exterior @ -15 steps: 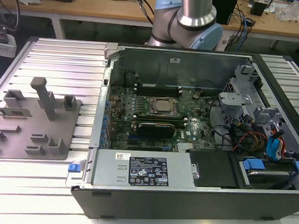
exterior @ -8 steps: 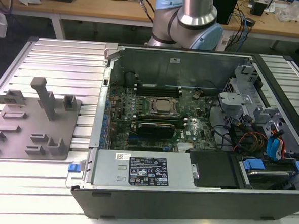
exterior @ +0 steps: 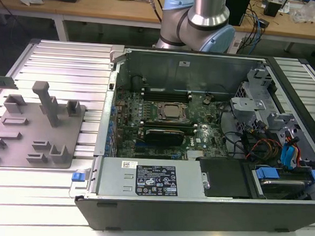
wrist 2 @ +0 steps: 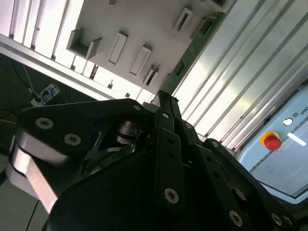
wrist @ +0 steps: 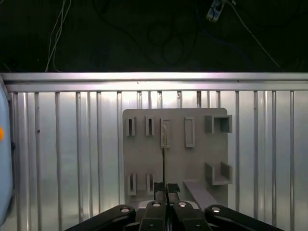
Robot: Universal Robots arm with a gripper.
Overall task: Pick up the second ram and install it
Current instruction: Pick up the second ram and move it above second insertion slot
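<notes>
The second ram (wrist 2: 191,52), a thin, long, flat green memory stick, was pinched at one end by the black metal claw (wrist: 166,188). The claw's two fingers were pressed onto the flat sides, so most of the stick poked out free. I think this left its long edge bare to go into a slot. In the first wrist view the stick showed edge-on above the flat grey plastic plate (wrist: 183,161) with little holder blocks, and it looked lifted clear of the plate. In the exterior view it hung at the far left edge, well apart from the open dark computer box (exterior: 141,202) to the right. The box lay on its side on the ribbed silver table (exterior: 59,58), so its green board (exterior: 146,122) faced up.
</notes>
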